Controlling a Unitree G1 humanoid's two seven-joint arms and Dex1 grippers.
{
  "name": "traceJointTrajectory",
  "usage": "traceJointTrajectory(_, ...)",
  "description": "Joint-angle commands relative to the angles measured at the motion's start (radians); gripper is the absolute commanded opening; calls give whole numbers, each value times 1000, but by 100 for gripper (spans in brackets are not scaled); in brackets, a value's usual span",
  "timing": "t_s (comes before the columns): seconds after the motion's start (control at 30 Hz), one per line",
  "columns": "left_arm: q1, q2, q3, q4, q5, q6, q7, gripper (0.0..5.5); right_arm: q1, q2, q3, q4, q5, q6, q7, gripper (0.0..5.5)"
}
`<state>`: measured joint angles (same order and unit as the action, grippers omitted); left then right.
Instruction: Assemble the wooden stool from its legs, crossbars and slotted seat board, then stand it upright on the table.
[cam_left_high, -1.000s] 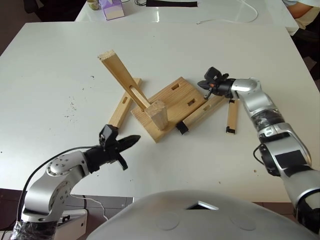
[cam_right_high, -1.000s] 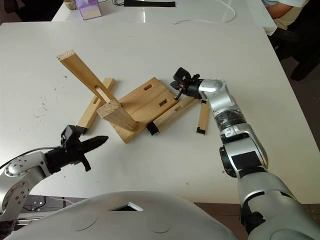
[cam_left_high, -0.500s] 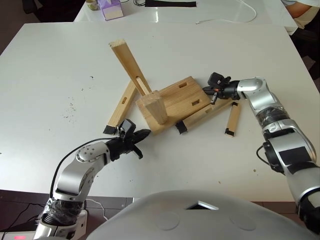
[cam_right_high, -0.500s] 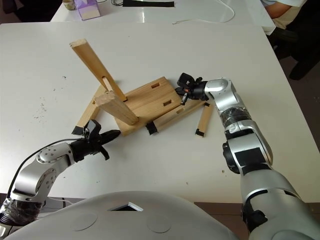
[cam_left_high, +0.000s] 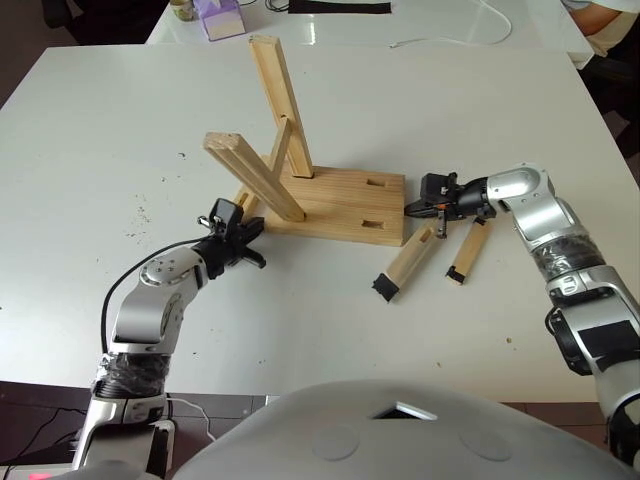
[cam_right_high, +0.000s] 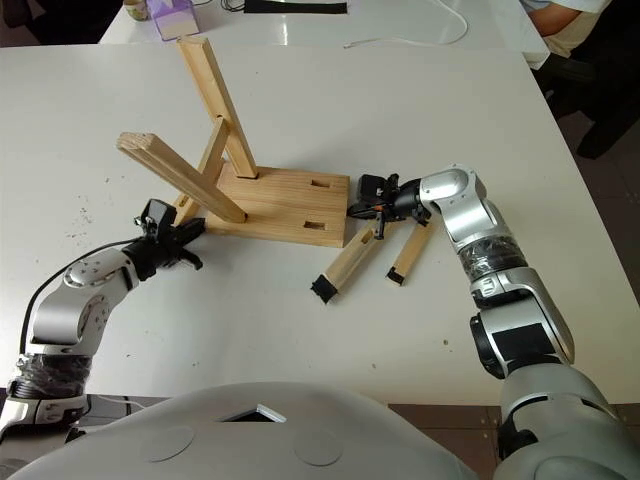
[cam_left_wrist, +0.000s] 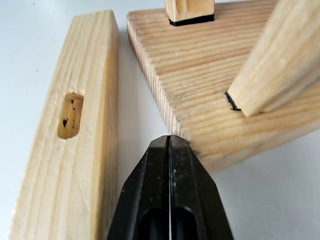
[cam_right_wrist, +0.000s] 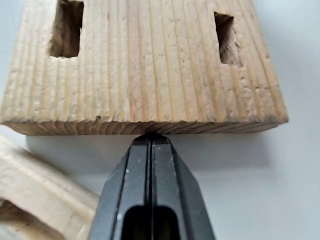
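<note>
The slotted seat board (cam_left_high: 345, 205) lies flat mid-table, two empty slots near its right edge. Two legs stand in its left part: one (cam_left_high: 279, 100) rises steeply, the other (cam_left_high: 252, 174) leans left, and a short crossbar (cam_left_high: 283, 148) joins them. My left gripper (cam_left_high: 250, 232) is shut, its tip (cam_left_wrist: 170, 141) at the board's (cam_left_wrist: 215, 65) near-left corner, beside a loose slotted leg (cam_left_wrist: 75, 125). My right gripper (cam_left_high: 416, 209) is shut and empty, its tip (cam_right_wrist: 151, 137) pressed against the board's (cam_right_wrist: 145, 65) right edge.
Two loose pieces lie on the table right of the board: a longer leg (cam_left_high: 409, 263) with a black end and a short piece (cam_left_high: 467, 251) under my right forearm. A purple box (cam_left_high: 223, 16) and a cable (cam_left_high: 455, 38) sit at the far edge.
The board has turned and settled flat, with its legs swung more upright. My left gripper moved down to the board's left corner. My right gripper followed the right edge, and the longer loose leg now lies free.
</note>
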<state>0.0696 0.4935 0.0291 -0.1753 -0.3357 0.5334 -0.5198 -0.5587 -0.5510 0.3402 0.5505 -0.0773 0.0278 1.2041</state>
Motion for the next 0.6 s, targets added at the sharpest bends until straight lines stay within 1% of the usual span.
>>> traceJointTrajectory(0.03, 52, -16, 86, -141, -95, 46, -1, 0, -81, -27, -65, 57, 24, -22, -10, 1)
traceJointTrajectory(0.17, 131, 6, 165, -307, -209, 126, -18, 0, -190, 7, -76, 204, -8, -82, -70, 1)
traceJointTrajectory(0.27, 172, 52, 162, -368, -283, 168, -98, 0, -257, 65, -82, 317, -26, -120, -157, 1)
traceJointTrajectory(0.33, 222, 77, 89, -370, -247, 151, -137, 0, -307, 129, -83, 415, -48, -146, -271, 1)
traceJointTrajectory(0.4, 227, 64, -5, -334, -191, 132, -133, 0, -324, 186, -73, 482, -65, -164, -333, 1)
traceJointTrajectory(0.5, 177, -3, -93, -259, -120, 118, -65, 0, -327, 245, -47, 548, -91, -187, -340, 1)
traceJointTrajectory(0.6, 111, -53, -117, -196, -84, 114, -13, 0, -330, 261, -36, 603, -119, -201, -334, 1)
